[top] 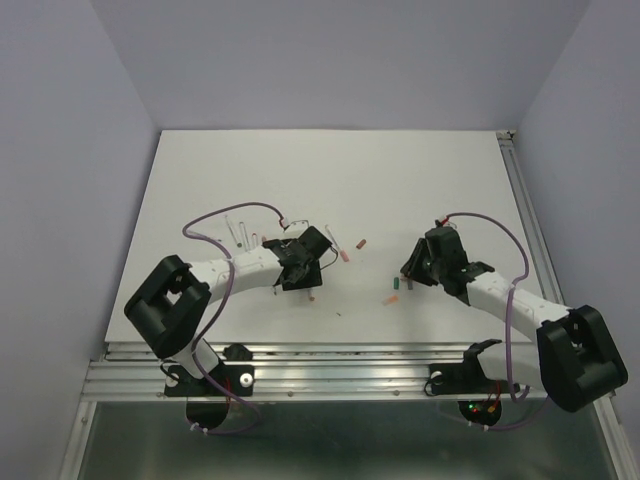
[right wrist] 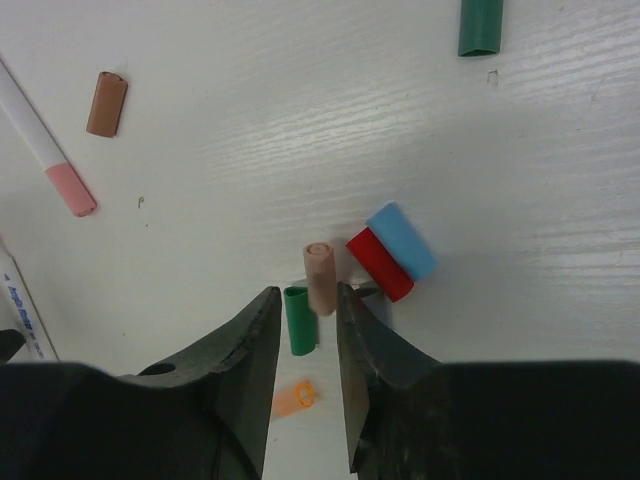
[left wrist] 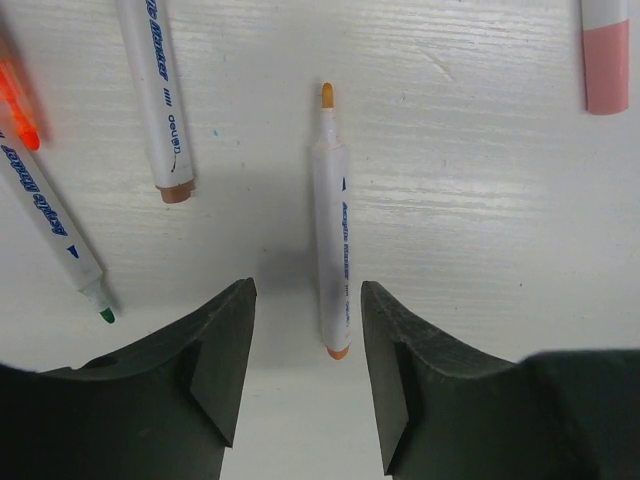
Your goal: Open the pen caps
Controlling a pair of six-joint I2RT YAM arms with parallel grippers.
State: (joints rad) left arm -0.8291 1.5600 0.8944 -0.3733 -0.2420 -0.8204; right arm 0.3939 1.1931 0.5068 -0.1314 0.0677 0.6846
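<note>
In the left wrist view my left gripper [left wrist: 305,290] is open over an uncapped white pen with an orange tip [left wrist: 330,230], which lies on the table between the jaws. In the right wrist view my right gripper [right wrist: 306,290] is narrowly open. A tan cap [right wrist: 322,277] sits at the tip of the right finger, not clamped. A green cap [right wrist: 300,320] and an orange cap [right wrist: 295,398] lie on the table between the jaws. A red cap [right wrist: 380,264] and a blue cap [right wrist: 402,240] lie side by side just to the right.
Uncapped pens [left wrist: 158,90] [left wrist: 50,215] lie left of my left gripper, and a pink-capped pen [left wrist: 606,55] lies at top right. A brown cap [right wrist: 106,103], another green cap [right wrist: 481,25] and the pink-capped pen [right wrist: 45,150] lie further out. The table [top: 330,180] has walls on three sides.
</note>
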